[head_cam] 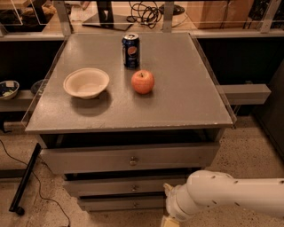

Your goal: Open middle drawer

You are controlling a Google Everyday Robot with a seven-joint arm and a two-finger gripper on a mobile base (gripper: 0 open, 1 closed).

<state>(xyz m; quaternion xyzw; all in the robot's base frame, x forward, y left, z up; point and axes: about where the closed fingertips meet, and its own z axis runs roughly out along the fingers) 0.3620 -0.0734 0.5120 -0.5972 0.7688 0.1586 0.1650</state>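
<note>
tabletop (186, 88): bowl (86, 82), can (131, 50), apple (142, 81); claw (169, 220) near middle drawer (102, 187)

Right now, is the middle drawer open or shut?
Shut: the middle drawer shows no interior. The end effector is low by its right end, away from the knob.

Matt grey middle drawer (102, 186), shiny metal knob (134, 188), smooth white plastic arm (222, 191), gripper (170, 220) low near bottom drawer (111, 204).

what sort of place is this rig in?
Probably a lab or test room: bare grey drawer cabinet, loose cables behind, cord across speckled floor. Gripper sits low by the middle drawer.
</note>
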